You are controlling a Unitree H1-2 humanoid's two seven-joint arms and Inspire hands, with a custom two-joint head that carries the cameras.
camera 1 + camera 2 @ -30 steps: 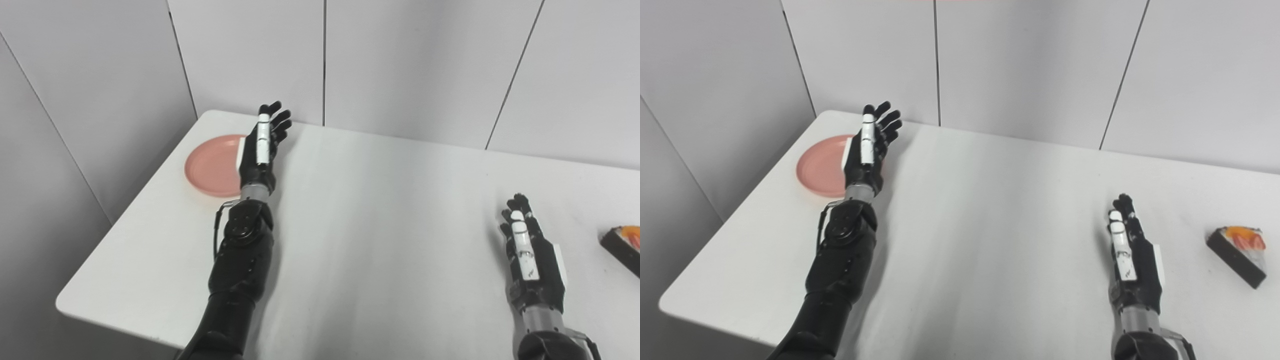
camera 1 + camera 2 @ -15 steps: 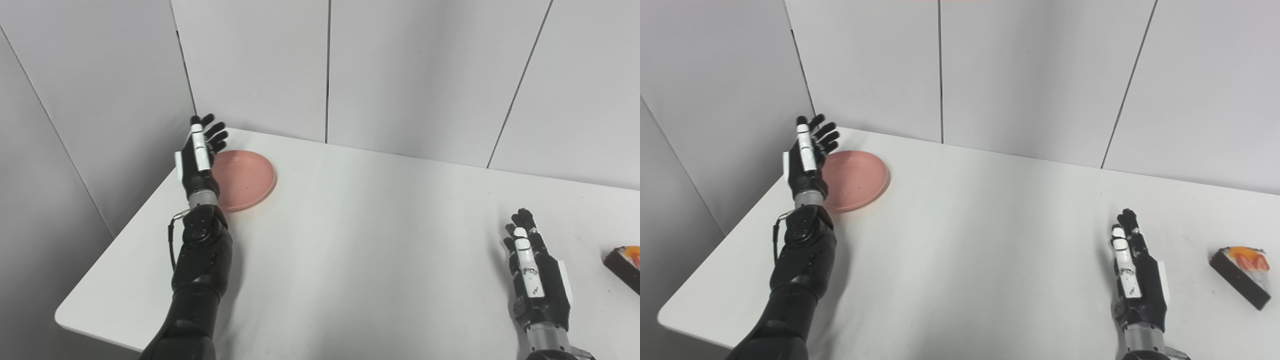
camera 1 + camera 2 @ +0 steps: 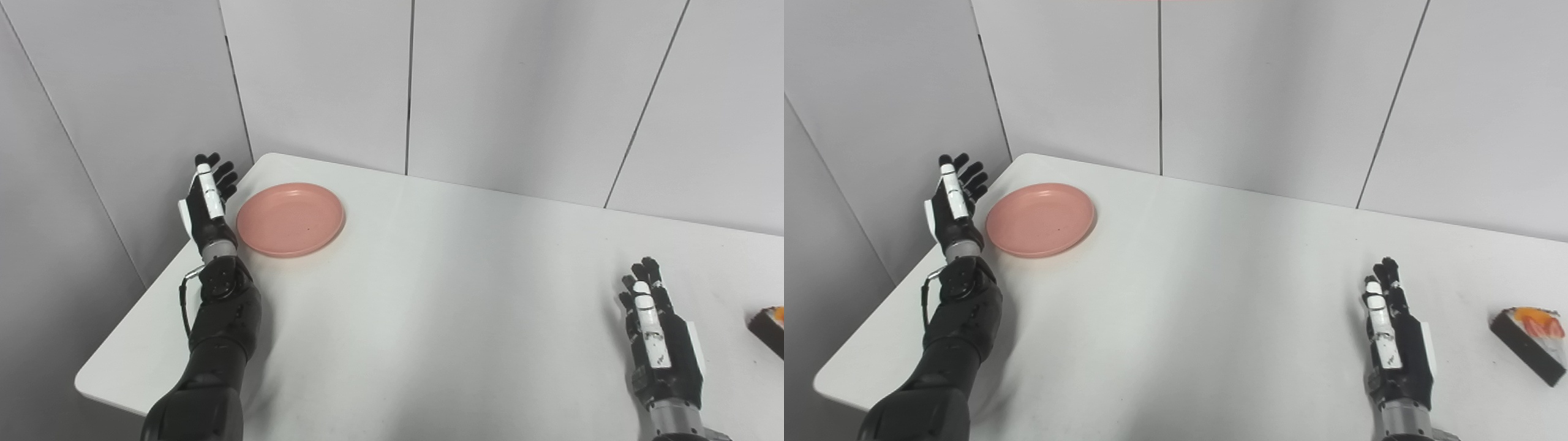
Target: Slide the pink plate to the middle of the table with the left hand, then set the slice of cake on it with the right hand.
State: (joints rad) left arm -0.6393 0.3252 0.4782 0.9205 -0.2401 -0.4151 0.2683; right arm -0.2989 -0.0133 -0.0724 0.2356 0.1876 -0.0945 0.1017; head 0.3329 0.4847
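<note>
Pale grey wall panels (image 3: 318,79) close in the corner behind a white desk (image 3: 441,306). The pink plate (image 3: 290,219) lies flat on the desk, close to the far corner where the panels meet, and nothing sits on it.

The left hand (image 3: 207,202) is raised just beside the plate, on the side away from the desk's middle, right at the desk's edge. It stands edge-on, palm turned toward the plate, fingers (image 3: 215,170) straight, slightly spread and holding nothing. A small gap shows between the hand and the plate's rim, so they are not touching. Its dark forearm runs back along the desk's edge, away from the plate and toward the near side.

Well apart from the plate, at the opposite end of the desk, the right hand (image 3: 1396,343) is held low over the surface, fingers extended and empty. Beyond it, still farther from the plate, the slice of cake (image 3: 1530,343) sits on the desk near the edge: a dark wedge with white cream and red and orange fruit on top. The hand and the cake are apart.
</note>
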